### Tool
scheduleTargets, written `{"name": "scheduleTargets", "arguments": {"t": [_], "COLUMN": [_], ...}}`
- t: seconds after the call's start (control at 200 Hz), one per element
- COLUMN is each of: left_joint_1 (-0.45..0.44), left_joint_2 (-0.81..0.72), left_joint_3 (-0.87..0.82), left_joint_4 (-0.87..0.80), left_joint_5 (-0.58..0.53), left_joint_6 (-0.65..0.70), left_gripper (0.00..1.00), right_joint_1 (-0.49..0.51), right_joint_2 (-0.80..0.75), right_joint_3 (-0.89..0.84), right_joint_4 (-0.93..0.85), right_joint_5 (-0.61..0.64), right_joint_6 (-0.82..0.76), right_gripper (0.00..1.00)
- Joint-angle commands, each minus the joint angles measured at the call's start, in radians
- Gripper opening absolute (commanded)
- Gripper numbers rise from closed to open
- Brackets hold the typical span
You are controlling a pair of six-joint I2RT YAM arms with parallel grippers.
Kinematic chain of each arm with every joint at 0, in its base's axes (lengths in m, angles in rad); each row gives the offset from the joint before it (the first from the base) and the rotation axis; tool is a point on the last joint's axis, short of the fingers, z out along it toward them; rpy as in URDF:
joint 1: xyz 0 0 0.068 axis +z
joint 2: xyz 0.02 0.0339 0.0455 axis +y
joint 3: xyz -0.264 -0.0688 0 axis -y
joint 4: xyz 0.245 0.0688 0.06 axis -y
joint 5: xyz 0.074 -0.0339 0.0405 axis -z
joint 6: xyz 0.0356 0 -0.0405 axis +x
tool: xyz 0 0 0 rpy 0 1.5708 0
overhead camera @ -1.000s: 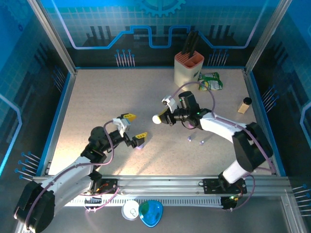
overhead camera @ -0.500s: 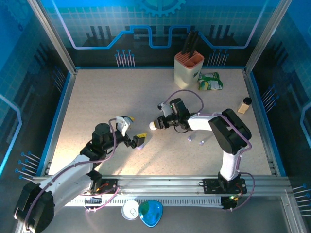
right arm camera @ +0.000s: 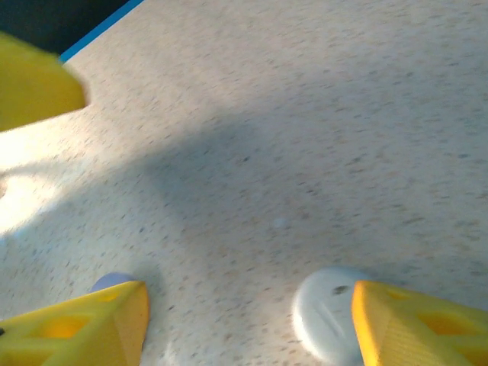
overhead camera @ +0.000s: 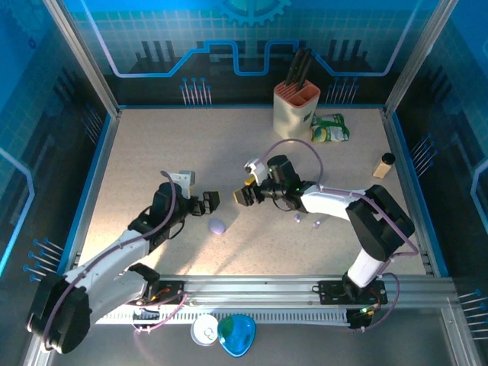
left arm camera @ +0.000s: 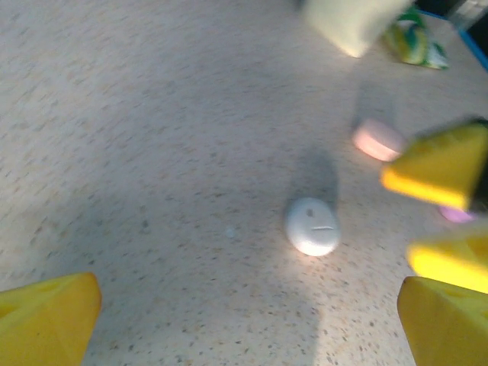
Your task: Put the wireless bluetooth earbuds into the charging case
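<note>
A white pebble-shaped charging case [left arm camera: 313, 226] lies closed on the table. In the right wrist view that white case [right arm camera: 328, 313] sits on the table, partly hidden by my right gripper's [right arm camera: 252, 328] right finger; the jaws are open and nothing is held. A lilac case [overhead camera: 218, 226] lies between the arms, and its edge [right arm camera: 113, 280] peeks out behind the right gripper's left finger. My left gripper [overhead camera: 202, 200] hangs wide open and empty just left of the right gripper [overhead camera: 244, 192]. Two tiny earbuds [overhead camera: 297, 219] lie below the right forearm. A pink case [left arm camera: 377, 139] lies further back.
A knife block [overhead camera: 296, 107], a green packet [overhead camera: 330, 127] and a small bottle [overhead camera: 383, 165] stand at the back right. Below the table's front rail lie a blue lid [overhead camera: 235, 334] and a white disc [overhead camera: 204, 329].
My right gripper has swung left and down and opened, letting the white case go onto the table. My left gripper has drawn back from the lilac case, which now lies uncovered.
</note>
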Motion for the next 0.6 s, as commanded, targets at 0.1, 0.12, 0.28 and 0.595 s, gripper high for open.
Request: {"name": "scheduleTargets", "arguments": {"t": [0.1,0.12,0.28,0.595], "left_joint_1": [0.042,0.044,0.072,0.105], "left_joint_2": [0.076,0.081,0.144,0.269], "left_joint_3": [0.047,0.053,0.122,0.286], "left_joint_4": [-0.066,-0.068,-0.132,-0.321], "left_joint_5": [-0.051,-0.055,-0.062,0.043], "left_joint_6": [-0.201,-0.204,-0.232,-0.14], "left_gripper": [0.99,0.99,0.99,0.99], "right_joint_1": [0.155,0.17,0.286,0.353], "right_joint_2": [-0.019,-0.019,0.009,0.132], "right_joint_3": [-0.062,-0.066,-0.046,0.072], "right_joint_4": [0.021,0.021,-0.021,-0.122], "right_joint_5": [0.056,0.064,0.18,0.278], "right_joint_6": [-0.136,-0.143,-0.162,-0.128], "right_gripper": [0.78,0.79,0.84,0.9]}}
